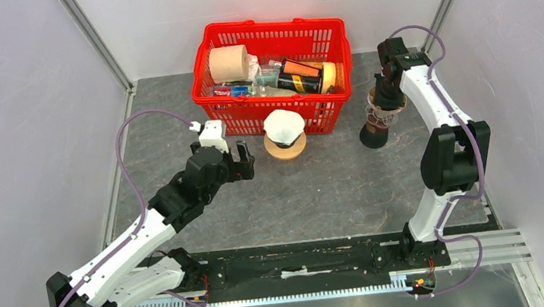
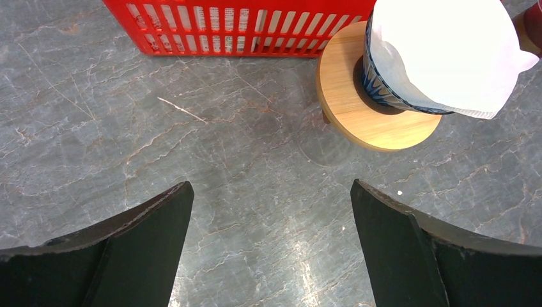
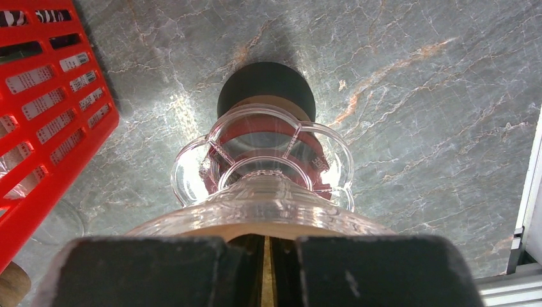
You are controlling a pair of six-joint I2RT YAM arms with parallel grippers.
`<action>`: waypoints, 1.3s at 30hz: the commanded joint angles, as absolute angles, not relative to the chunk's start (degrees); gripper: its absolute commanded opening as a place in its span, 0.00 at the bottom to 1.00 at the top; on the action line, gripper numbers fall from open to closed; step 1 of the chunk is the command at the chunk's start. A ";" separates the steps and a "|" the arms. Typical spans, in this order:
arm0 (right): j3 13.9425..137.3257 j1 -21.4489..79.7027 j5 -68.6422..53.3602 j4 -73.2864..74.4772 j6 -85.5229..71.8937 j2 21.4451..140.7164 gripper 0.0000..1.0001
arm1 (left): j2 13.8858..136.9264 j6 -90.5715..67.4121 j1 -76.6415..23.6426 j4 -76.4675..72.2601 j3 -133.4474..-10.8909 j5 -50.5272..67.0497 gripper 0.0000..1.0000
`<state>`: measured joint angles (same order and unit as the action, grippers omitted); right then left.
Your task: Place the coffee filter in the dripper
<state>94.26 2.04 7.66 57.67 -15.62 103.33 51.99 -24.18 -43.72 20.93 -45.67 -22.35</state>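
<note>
Centre of the top view: white paper coffee filter point(image 1: 283, 124) is sitting in the blue-patterned ceramic dripper point(image 2: 377, 83) on a round wooden stand point(image 2: 358, 112), just in front of the red plastic basket point(image 1: 325, 110) | left of it: left gripper point(image 2: 270, 188) is hovering, fingers wide apart and empty | upper right: right gripper point(image 3: 265, 246) is shut, with its fingers in the tan paper filter in a clear scalloped plastic funnel point(image 3: 262, 192) atop a brown cylinder point(image 1: 375, 129).
</note>
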 commanded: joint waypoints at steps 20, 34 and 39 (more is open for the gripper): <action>99.12 2.15 9.27 58.55 -15.83 99.54 0.09 | 51.42 -25.11 -43.35 19.52 -45.79 -22.44 1.00; 101.70 2.11 9.33 58.62 -15.73 95.66 0.30 | 50.79 -25.31 -43.34 19.66 -45.70 -22.35 1.00; 102.58 2.13 9.93 58.48 -13.89 91.66 0.41 | 49.95 -25.24 -43.32 19.82 -45.71 -22.83 1.00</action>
